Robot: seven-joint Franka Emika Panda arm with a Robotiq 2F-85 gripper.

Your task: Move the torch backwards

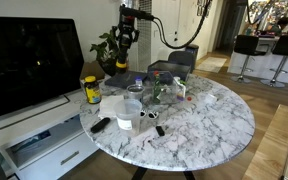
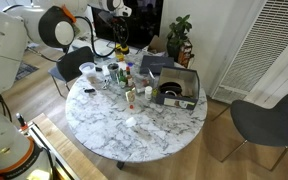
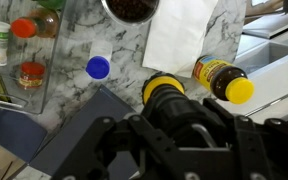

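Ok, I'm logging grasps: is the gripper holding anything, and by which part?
The torch, apparently by its dark body nearer the wrist; the yellow-banded end sticks out past the gripper.

Cluttered marble table [image 2: 114,138], grey chair [image 2: 269,115]

table [image 1: 219,120] — polished veined marble | torch [image 3: 166,95] — matt black | jar [image 3: 220,76] glossy plastic
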